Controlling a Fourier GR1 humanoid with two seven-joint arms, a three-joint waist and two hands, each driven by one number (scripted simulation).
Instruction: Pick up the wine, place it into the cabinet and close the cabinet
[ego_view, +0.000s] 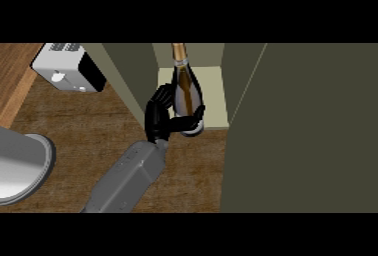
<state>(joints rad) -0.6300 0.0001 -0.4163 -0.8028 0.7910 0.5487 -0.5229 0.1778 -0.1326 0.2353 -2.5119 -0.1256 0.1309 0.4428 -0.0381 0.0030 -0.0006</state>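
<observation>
The wine bottle (187, 90) is dark with a brown neck pointing away from me. It is held over the pale shelf (212, 97) inside the open cabinet (130, 82). My left hand (159, 112) is shut on the bottle's lower half, with fingers along its left side and the thumb across its base. The grey forearm (129, 175) comes in from the lower edge. I cannot tell whether the bottle rests on the shelf. The right hand does not show.
A wide dark olive cabinet panel (303, 130) fills the right side. A white toaster (66, 67) stands at the back left on the wooden counter (81, 130). A grey round object (22, 165) sits at the left edge.
</observation>
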